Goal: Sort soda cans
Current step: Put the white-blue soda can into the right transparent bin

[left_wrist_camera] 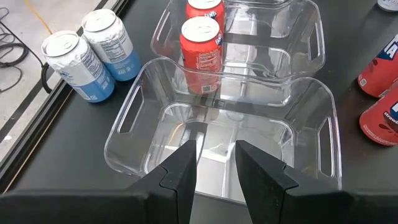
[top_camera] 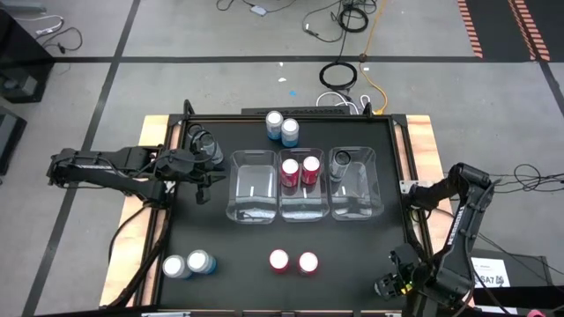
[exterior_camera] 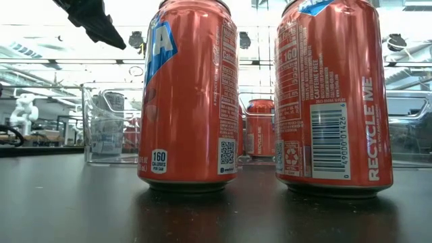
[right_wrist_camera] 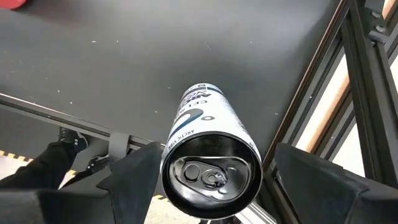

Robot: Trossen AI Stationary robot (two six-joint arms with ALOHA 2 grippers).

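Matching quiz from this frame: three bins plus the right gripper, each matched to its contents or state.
Things:
1. left bin
2. middle bin
3. right bin
4. right gripper

States:
A. holds one dark can
B. at the table's front right corner, fingers either side of a white can
C. holds two red cans
D. holds no can

Pairs: 1-D, 2-C, 3-A, 4-B.

The left gripper is empty, beside the left bin.
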